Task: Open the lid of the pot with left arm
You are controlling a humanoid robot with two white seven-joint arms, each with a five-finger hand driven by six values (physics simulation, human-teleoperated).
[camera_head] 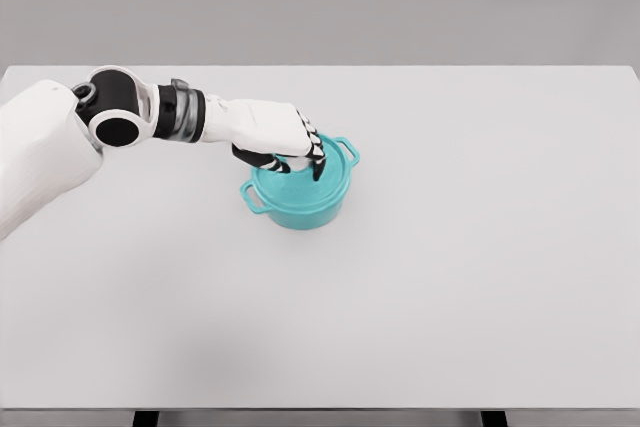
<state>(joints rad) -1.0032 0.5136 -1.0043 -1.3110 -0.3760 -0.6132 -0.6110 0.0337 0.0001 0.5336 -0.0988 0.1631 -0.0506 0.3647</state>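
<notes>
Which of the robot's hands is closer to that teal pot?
Left. The left hand sits right on top of the pot, fingers curled down over its lid. The right hand is not in view.

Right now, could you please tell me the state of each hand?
Left hand: fingers curled over the pot lid; a firm grasp cannot be told.
Right hand: not in view.

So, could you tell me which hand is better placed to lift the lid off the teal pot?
Left. The left hand is already over the teal two-handled pot, fingers curled down at its lid. No right arm is in view.
</notes>
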